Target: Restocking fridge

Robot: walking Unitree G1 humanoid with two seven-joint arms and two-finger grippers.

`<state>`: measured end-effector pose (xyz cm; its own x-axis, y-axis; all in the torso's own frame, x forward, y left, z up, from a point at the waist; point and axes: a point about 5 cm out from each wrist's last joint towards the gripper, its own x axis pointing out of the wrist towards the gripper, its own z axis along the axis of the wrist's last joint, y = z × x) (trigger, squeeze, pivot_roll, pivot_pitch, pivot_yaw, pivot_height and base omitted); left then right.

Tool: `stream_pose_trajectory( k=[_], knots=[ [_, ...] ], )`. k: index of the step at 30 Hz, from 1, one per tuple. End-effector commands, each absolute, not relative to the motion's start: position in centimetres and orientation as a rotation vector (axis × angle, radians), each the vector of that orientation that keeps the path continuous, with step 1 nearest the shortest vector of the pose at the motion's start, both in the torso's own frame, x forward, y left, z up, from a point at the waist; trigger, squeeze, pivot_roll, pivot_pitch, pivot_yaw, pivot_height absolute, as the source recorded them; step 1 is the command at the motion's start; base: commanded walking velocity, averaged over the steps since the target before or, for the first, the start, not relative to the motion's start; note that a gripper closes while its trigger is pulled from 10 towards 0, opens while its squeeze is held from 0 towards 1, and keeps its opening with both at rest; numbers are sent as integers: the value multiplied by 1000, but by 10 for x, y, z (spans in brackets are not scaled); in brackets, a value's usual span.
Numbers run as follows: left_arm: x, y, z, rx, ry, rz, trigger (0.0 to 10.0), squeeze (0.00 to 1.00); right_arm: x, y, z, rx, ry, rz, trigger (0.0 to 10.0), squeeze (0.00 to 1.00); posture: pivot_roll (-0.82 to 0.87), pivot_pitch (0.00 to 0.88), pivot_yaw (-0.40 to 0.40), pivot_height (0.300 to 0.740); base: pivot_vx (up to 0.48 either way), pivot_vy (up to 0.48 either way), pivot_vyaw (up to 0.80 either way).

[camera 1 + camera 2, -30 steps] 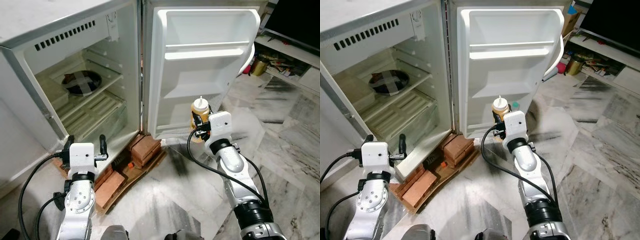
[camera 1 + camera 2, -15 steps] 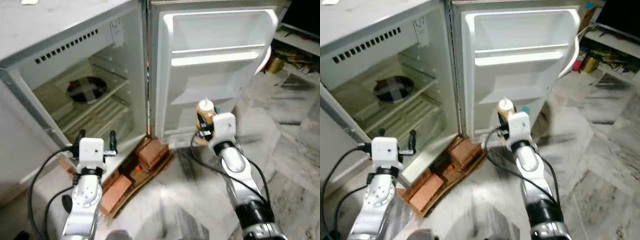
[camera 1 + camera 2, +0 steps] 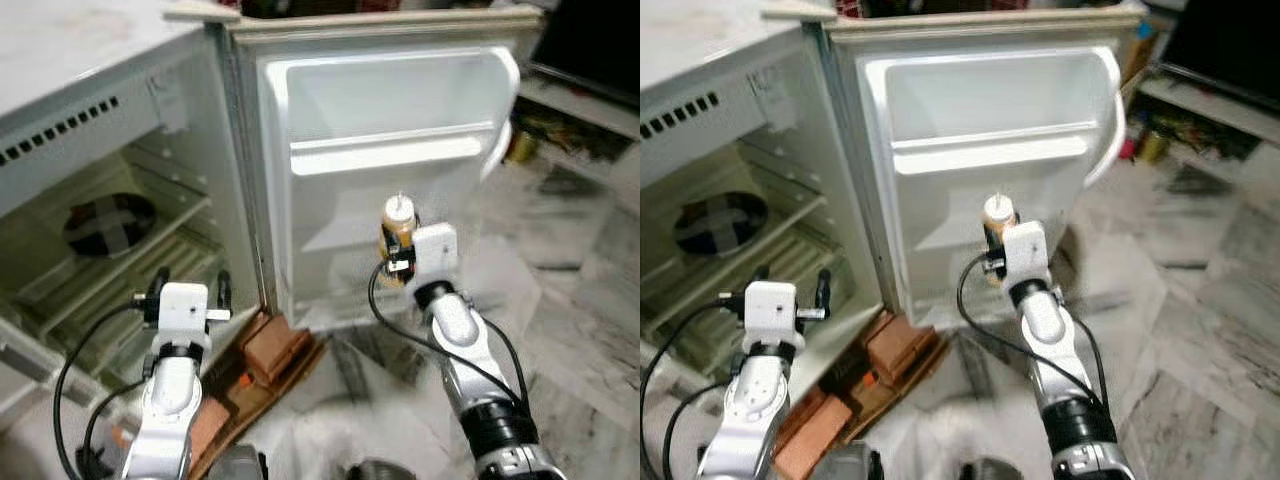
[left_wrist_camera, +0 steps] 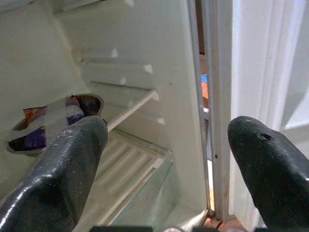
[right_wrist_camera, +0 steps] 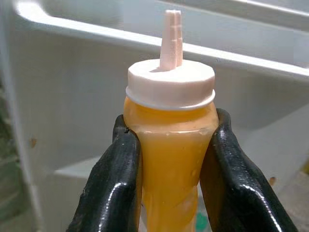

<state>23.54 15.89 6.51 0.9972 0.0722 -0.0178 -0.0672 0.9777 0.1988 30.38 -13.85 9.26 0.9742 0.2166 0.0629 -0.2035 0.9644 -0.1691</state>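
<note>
A small fridge stands open, its white door (image 3: 400, 110) swung out facing me with empty door shelves (image 3: 390, 155). My right gripper (image 3: 397, 248) is shut on a yellow squeeze bottle (image 5: 169, 159) with a white nozzle cap (image 3: 400, 210), held upright just in front of the door's lower shelf. My left gripper (image 3: 187, 288) hangs open with nothing in it, before the fridge's open compartment (image 3: 110, 230). A dark bowl (image 4: 72, 108) with packets in it sits on the fridge's wire shelf.
Red bricks (image 3: 275, 345) and cardboard prop up the fridge's front corner on the marble floor (image 3: 570, 330). A low shelf with clutter and a dark screen (image 3: 590, 50) stand at the right. A clear crisper drawer (image 4: 140, 193) lies at the fridge's bottom.
The camera has swung, so the fridge door is now more central. My right gripper has carried the bottle along at about the same height. The left arm has moved about as far.
</note>
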Motion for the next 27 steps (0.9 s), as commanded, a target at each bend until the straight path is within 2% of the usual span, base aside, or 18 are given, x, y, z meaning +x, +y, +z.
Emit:
stream_pose_trajectory(
  k=[1,3,15,23,27],
  knots=[
    [235,152,67,183,18,46,10000,0,304,-150,96,-174,-87,182,10000,0,95,63,-29,740,458,0,0],
    [235,152,67,170,17,47,10000,0,304,-150,95,-174,-85,185,10000,0,95,64,-29,740,416,0,0],
    [234,156,66,155,35,76,10000,0,298,-140,89,-118,-60,260,10000,0,96,75,-25,740,0,0,0],
    [234,155,67,177,26,52,10000,0,297,-141,89,-107,-60,259,10000,0,93,76,-19,740,0,430,0],
    [234,154,67,183,27,47,10000,0,297,-141,89,-108,-60,257,10000,0,92,76,-18,740,292,379,0]
  ],
)
